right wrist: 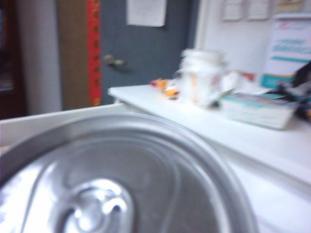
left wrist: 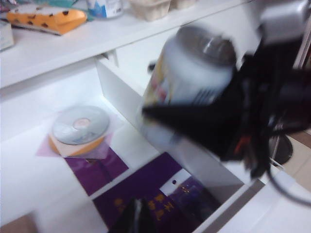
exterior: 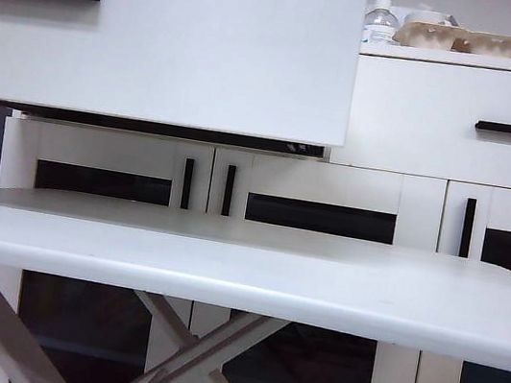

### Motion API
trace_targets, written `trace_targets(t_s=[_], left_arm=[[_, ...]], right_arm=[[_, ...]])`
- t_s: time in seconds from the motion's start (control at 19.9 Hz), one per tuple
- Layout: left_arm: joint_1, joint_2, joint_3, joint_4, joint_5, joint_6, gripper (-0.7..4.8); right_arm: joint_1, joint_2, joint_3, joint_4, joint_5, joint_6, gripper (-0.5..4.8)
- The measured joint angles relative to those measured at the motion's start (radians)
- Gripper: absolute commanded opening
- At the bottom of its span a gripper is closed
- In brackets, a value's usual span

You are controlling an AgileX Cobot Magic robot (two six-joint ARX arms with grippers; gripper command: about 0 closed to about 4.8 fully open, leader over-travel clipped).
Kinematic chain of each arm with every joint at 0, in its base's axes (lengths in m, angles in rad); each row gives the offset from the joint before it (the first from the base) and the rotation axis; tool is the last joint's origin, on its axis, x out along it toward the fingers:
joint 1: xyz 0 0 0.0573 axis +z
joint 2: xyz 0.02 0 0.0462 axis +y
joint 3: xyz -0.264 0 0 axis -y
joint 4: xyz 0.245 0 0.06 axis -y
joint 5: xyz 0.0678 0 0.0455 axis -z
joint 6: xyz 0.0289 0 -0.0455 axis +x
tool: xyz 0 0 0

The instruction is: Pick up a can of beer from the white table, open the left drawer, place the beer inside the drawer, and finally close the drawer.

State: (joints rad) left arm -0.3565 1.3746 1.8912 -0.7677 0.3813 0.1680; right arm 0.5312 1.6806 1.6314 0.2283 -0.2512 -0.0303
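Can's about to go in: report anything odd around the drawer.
Nothing spilled or damaged. The can of beer hangs tilted in the right gripper over the open left drawer, which holds a disc and purple packets. The left gripper, above the drawer, is shut.

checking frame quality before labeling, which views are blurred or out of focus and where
Exterior view: sharp and evenly lit, with the open left drawer looming large above the white table. Left wrist view: motion blur smears the can of beer and a dark claw gripping it, while the disc in the drawer stays fairly clear. Right wrist view: the can top fills the frame out of focus, and the background is soft.
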Motion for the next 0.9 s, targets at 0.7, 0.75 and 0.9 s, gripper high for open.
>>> trace_targets(t_s=[0.7, 0.75, 0.9], left_arm=[[0.0, -0.002, 0.018, 0.024, 0.001, -0.003, -0.05], [0.0, -0.002, 0.018, 0.023, 0.002, -0.003, -0.05], [0.0, -0.002, 0.018, 0.023, 0.002, -0.003, -0.05]], right_arm=[[0.038, 0.103, 0.002, -0.062, -0.012, 0.0, -0.05], [0.038, 0.104, 0.002, -0.081, -0.012, 0.0, -0.05], [0.042, 0.105, 0.002, -0.119, -0.014, 0.001, -0.05]])
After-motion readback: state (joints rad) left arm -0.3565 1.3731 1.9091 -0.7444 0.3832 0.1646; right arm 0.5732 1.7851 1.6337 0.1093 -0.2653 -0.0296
